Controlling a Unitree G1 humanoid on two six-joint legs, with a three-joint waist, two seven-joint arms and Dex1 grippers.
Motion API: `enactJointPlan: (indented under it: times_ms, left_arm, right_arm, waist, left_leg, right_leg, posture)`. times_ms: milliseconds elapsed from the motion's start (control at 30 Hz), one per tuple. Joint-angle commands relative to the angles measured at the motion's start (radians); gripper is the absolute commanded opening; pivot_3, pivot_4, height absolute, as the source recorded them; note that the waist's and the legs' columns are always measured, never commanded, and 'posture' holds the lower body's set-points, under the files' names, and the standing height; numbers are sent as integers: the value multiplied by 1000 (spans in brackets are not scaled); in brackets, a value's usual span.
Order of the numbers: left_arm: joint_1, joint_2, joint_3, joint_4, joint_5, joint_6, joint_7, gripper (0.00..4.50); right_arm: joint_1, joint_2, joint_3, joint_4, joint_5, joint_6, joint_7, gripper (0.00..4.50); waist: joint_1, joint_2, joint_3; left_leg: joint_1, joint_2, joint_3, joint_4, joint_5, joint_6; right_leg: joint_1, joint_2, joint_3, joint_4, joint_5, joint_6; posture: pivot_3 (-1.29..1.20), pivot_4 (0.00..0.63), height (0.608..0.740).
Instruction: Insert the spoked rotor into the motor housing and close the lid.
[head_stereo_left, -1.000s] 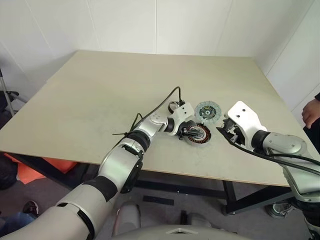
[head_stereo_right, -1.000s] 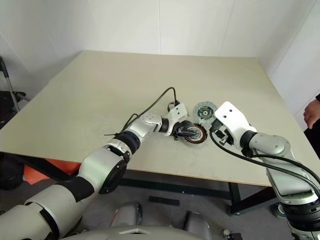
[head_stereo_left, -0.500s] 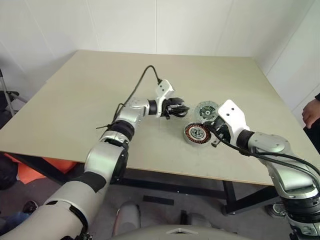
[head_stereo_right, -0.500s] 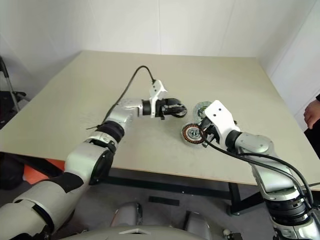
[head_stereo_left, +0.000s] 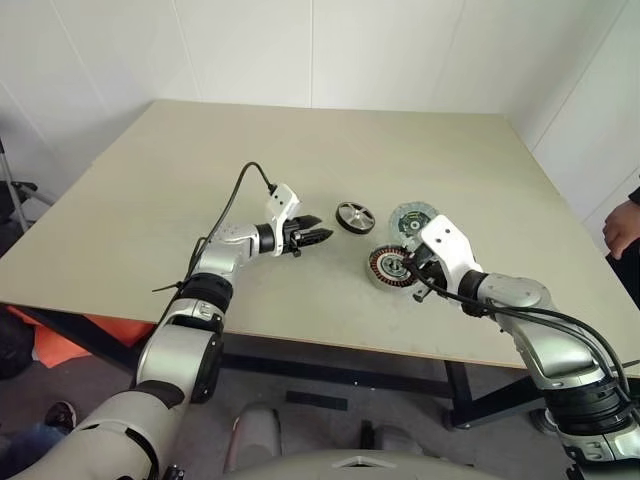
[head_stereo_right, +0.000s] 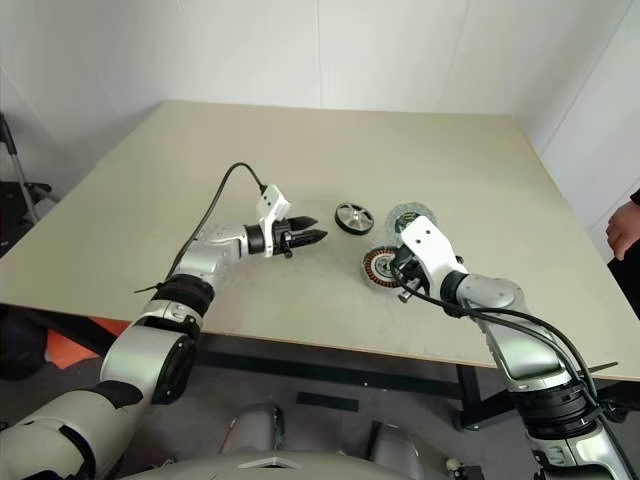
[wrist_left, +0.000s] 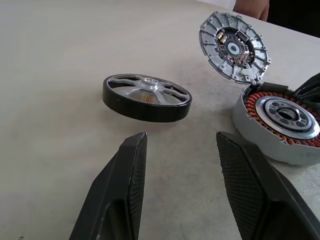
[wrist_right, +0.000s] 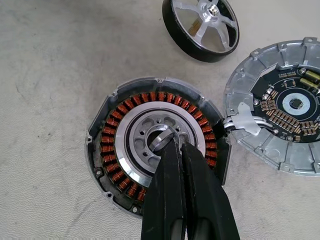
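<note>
- Round metal motor housing with copper-coloured windings (wrist_right: 159, 147): near rim and part of the silvery centre hidden behind the black fingers of the right gripper (wrist_right: 180, 146); whether the fingertips touch the hub cannot be told.
- Round grey metal lid with circuit-board face (wrist_right: 285, 117): right edge cut off in the right wrist view.
- Person's hand (head_stereo_left: 621, 225), far right: cut off by the picture's edge.

Pale wooden table (head_stereo_left: 180, 200) on dark legs, white panelled walls (head_stereo_left: 250, 50) behind, grey floor (head_stereo_left: 60, 380) beneath.
</note>
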Motion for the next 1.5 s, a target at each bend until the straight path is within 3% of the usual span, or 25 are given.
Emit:
enactJointPlan:
  times_ms: [33, 600, 1133, 1500]
  left_arm:
    - [-7, 7, -4, -73, -17, 14, 17, 2335]
    - [-13, 18, -17, -64, -18, 11, 45, 2335]
    - [-2, 15, -26, -63, -13, 2, 54, 2335]
    - [0, 22, -28, -56, -12, -1, 64, 2335]
  right_arm:
    - [-37, 15, 4, 18, -10, -38, -3, 45]
    - [-49, 72, 63, 120, -45, -69, -17, 45]
    - [-133, 33, 44, 53, -59, -55, 6, 45]
    - [-80, 101, 71, 123, -37, -43, 19, 45]
  waist:
    - [-1, 0, 0]
    - [-9, 0, 0]
    - [-23, 0, 0]
    - [-23, 0, 0]
  left_leg:
    - [0, 0, 0, 0, 0, 0]
    - [1, 0, 0, 0, 0, 0]
    - [-1, 0, 0, -1, 0, 0]
    - [-1, 0, 0, -1, 0, 0]
  right_leg:
    - [0, 0, 0, 0, 0, 0]
    - [0, 0, 0, 0, 0, 0]
    - [-1, 0, 0, 0, 0, 0]
    - [-1, 0, 0, 0, 0, 0]
  posture:
    - [0, 0, 740]
    - [0, 0, 740]
    - [0, 0, 740]
    - [0, 0, 740]
